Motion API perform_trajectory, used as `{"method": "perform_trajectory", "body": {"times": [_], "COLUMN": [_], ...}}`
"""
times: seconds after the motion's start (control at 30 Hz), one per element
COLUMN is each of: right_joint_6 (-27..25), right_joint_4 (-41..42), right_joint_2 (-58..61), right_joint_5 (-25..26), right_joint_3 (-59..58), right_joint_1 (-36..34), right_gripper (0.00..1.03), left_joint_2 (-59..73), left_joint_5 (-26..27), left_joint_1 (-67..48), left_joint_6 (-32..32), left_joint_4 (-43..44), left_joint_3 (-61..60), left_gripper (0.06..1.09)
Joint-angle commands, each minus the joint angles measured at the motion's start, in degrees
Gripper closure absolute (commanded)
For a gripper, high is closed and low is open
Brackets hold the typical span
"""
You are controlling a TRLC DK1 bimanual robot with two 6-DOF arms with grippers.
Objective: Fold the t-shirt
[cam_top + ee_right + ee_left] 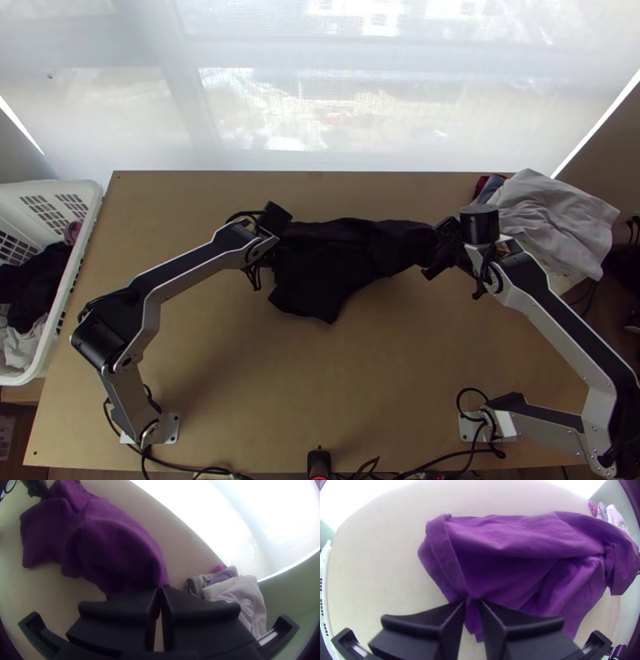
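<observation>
In the top view, the dark cloth t-shirt (344,248) lies bunched on the light wooden worktop (376,360), stretching between the left tool (266,246) and the right tool (445,244). A loose lower part spreads from just beside the left tool toward the near edge. The white plastic basket (62,320), with dark and white clothes inside, stands well apart on the left tool's outer side; the pile of pale crumpled cloths (560,216) is near the right tool, on its outer side.

In the left wrist view, the left tool (472,600) is nearly closed, a bit of the t-shirt pinched between its tips — more fabric runs off in loose folds toward the right tool.

In the right wrist view, the right tool (160,588) has its tips together on the t-shirt's end — the rest slopes away, bunched, toward the left tool.
</observation>
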Motion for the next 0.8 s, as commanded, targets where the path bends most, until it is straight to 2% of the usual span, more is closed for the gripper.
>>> {"method": "perform_trajectory", "body": {"times": [0.0,0.4,0.6,0.77], "right_joint_6": [0.1,0.0,0.0,0.6], "right_joint_4": [0.0,-0.9,-2.9,-3.8], "right_joint_2": [-0.5,-1.8,-1.8,-1.9], "right_joint_5": [-0.1,-0.1,-0.2,-0.2], "right_joint_3": [-1.3,7.4,16.5,24.2], "right_joint_1": [0.3,0.4,2.5,4.5], "right_gripper": [1.0,1.0,1.0,1.0], "left_joint_2": [0.6,-12.6,-19.0,-21.3], "left_joint_5": [0.3,0.3,0.2,0.2], "left_joint_1": [-0.1,6.6,11.4,16.1], "left_joint_6": [0.5,0.5,0.5,0.4], "left_joint_4": [0.9,-4.7,-8.4,-12.2], "left_joint_3": [0.7,5.1,11.8,22.0], "left_gripper": [1.05,1.05,1.05,1.05]}}
